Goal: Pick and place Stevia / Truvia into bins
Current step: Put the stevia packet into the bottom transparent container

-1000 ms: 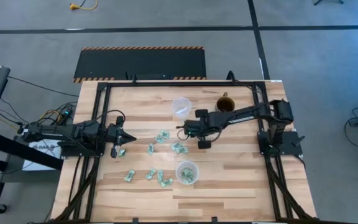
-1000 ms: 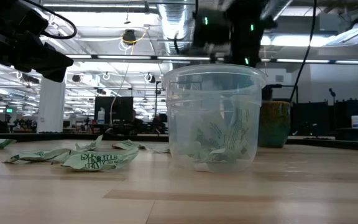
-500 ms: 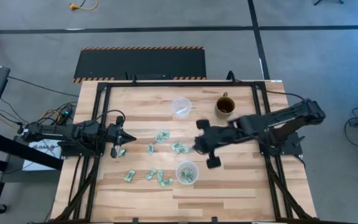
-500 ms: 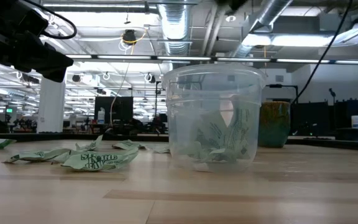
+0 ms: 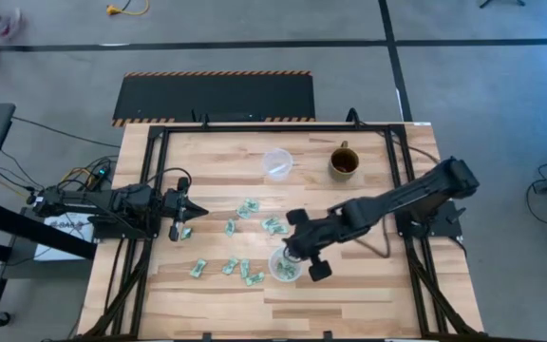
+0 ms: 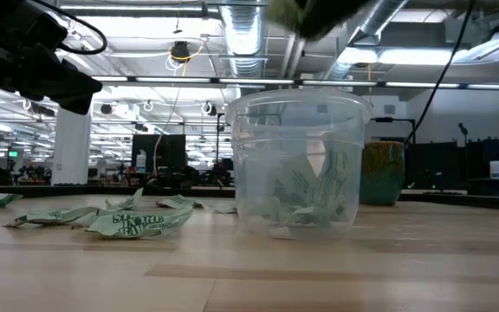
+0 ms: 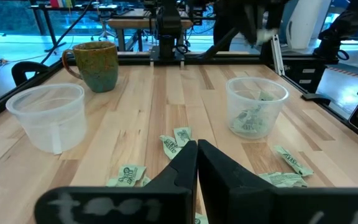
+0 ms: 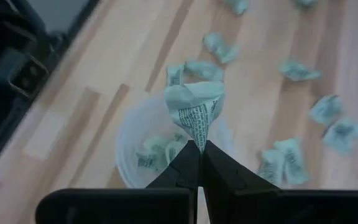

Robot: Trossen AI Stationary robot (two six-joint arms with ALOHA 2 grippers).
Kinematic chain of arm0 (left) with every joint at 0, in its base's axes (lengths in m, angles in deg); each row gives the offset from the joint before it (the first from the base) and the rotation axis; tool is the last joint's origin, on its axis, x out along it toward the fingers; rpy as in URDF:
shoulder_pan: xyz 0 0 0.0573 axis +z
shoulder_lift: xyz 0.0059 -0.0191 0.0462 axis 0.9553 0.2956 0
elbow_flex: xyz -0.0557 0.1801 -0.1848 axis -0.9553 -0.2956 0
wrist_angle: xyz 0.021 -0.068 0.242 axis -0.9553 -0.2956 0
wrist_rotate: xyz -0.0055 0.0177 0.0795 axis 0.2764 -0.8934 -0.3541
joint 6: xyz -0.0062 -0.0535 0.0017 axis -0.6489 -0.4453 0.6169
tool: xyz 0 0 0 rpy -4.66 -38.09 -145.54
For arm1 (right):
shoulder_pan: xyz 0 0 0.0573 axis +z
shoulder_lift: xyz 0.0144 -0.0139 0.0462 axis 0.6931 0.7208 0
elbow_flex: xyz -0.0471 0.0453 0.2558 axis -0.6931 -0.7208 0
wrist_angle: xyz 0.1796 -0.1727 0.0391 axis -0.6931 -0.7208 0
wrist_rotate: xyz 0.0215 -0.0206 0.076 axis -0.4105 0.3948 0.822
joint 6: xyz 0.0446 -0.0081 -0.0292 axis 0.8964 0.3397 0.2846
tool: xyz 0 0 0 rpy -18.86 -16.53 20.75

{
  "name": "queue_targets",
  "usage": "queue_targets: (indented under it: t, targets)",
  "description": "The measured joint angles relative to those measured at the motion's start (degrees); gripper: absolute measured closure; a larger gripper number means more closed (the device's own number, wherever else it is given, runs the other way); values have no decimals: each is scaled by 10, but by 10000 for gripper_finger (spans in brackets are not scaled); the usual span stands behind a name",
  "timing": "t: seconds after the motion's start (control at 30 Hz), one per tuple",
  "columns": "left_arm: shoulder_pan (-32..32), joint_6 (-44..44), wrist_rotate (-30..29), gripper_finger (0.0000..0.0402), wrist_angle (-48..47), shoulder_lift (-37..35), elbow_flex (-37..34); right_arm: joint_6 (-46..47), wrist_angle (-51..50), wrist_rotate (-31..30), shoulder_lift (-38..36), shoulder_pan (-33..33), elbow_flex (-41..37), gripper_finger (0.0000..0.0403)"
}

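Note:
The right wrist view shows my right gripper (image 8: pixel 199 149) shut on a crumpled green-and-white Stevia packet (image 8: pixel 194 112), above the near clear cup (image 8: pixel 132 146), which has packets inside. From above, this gripper (image 5: pixel 294 253) hangs over that cup (image 5: pixel 286 264). My left gripper (image 5: pixel 190 211) waits shut at the table's left, touching nothing. Loose packets (image 5: pixel 248 207) (image 5: pixel 230 267) lie flat on the wood. A second clear cup (image 5: pixel 277 162) stands nearer the far edge. My right gripper pinches the packet between its two fingertips at one pointed corner (image 8: pixel 199 138). The fingers point down from above. The packet is lifted clear and sticks out beyond the fingertips, crumpled, over the cup's mouth.
A brown-green mug (image 5: pixel 343 162) stands right of the far cup. Several loose packets (image 7: pixel 178 140) lie between the two cups and near my left gripper. In the low view the near cup (image 6: pixel 297 160) stands close in front, with packets (image 6: pixel 137 221) to its left.
My right gripper has swung from the loose packets in the table's middle toward the near edge, carrying one packet, and now hangs over the near cup. The left arm has kept still.

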Motion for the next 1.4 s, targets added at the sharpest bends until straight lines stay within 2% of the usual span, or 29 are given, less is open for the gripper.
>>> queue_targets:
  t: [0.27,0.4,0.67,0.9,1.13,1.27,1.33,1.4]
  targets:
    - [0,0,0,401,0,0,0,25,1,14,38,0,0,391]
    - [0,0,0,401,0,0,0,29,5,34,37,-1,0,374]
    - [0,0,0,401,0,0,0,29,4,34,37,-3,0,330]
    - [0,0,0,401,0,0,0,26,11,29,19,-10,0,316]
    - [0,0,0,401,0,0,0,17,-17,26,-2,-66,0,315]
    - [0,0,0,401,0,0,0,17,-94,26,-4,-102,0,315]
    - [0,0,0,401,0,0,0,28,-127,15,-5,-117,-11,315]
    - [0,0,0,401,0,0,0,33,-117,12,-9,-130,-40,315]
